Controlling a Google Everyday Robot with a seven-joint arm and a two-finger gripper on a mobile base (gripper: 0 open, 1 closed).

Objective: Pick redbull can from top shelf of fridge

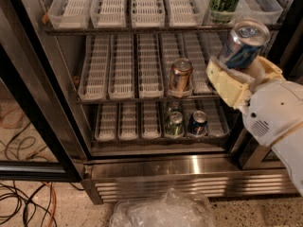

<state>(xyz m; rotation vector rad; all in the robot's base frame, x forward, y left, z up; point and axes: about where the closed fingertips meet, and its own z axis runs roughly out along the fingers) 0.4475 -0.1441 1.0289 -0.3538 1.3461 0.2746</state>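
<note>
The redbull can (244, 44), blue and silver with a silver lid, is held in my gripper (240, 74) at the right, in front of the open fridge (189, 171) and just below the top shelf (128, 28). The cream fingers (226, 86) are shut around the can's lower body. The can tilts a little to the right. The top shelf carries translucent white slotted trays and a tall green can (225, 1) at its right.
A copper can (180, 75) stands on the middle shelf. A green can (174, 125) and a dark blue can (197, 123) stand on the lower shelf. A crumpled plastic bag (163, 209) lies on the floor in front; cables (23, 200) lie at left.
</note>
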